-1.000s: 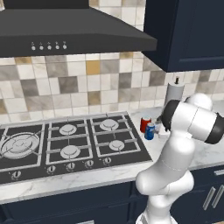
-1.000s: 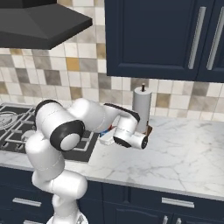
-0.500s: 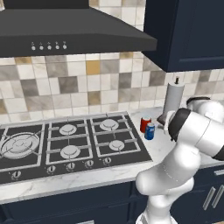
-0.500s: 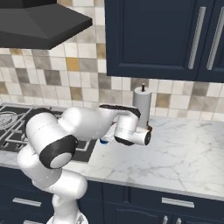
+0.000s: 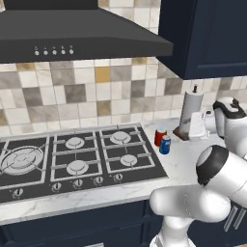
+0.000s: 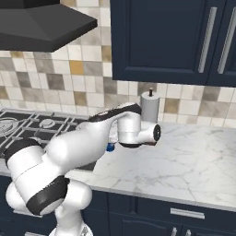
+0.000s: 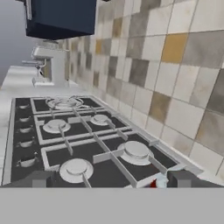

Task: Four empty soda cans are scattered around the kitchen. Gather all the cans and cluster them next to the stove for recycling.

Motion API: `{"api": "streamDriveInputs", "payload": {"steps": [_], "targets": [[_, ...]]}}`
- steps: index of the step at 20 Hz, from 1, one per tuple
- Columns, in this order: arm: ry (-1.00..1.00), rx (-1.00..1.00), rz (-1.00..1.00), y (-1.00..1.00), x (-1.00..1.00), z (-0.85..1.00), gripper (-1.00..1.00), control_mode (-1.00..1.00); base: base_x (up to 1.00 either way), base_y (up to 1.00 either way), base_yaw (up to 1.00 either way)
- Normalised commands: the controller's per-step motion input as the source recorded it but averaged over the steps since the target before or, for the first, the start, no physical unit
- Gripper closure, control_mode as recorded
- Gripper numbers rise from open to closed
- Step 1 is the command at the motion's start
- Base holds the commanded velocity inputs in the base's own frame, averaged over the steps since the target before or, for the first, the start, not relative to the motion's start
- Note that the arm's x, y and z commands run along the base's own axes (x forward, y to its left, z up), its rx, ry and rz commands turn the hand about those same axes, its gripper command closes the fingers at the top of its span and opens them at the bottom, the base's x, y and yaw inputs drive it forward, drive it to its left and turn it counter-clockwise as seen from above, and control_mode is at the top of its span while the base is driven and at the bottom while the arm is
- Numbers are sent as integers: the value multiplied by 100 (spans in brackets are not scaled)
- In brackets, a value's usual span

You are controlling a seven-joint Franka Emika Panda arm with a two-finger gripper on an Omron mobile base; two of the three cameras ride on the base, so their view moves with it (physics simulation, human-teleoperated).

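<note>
Red soda can (image 5: 159, 137), blue soda can (image 5: 165, 144) upright, touching, on counter just right of black stove (image 5: 77, 157).

red can (image 5: 159, 137) | blue can (image 5: 165, 144) | blk stove (image 5: 72, 161) | navy cabs (image 6: 161, 39)

A tall white paper towel roll (image 5: 191, 114) stands upright on its dark base on my marble tabletop (image 6: 193, 156), close to the mosaic tile backsplash (image 5: 96, 91). Above hang a dark range hood (image 5: 72, 38) and navy wall cabinets (image 6: 170, 41).
</note>
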Motion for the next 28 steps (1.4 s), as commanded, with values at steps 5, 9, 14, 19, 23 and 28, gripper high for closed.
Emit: {"api": "streamDriveInputs", "payload": {"steps": [5, 9, 14, 19, 23, 28], "targets": [[-15, -18, 0, 17, -53, 43, -100, -100, 0, 0, 0], [-22, -13, 0, 26, -42, 28, -100, -100, 0, 0, 0], [-15, -9, 0, 24, -30, 11, -100, -100, 0, 0, 0], [-5, -4, 0, 22, -8, 0, -100, -100, 0, 0, 0], [0, 0, 0, 0, 0, 0, -100, 100, -3, 0, 0], [0, 0, 0, 0, 0, 0, -100, 100, -58, -12, 3]]}}
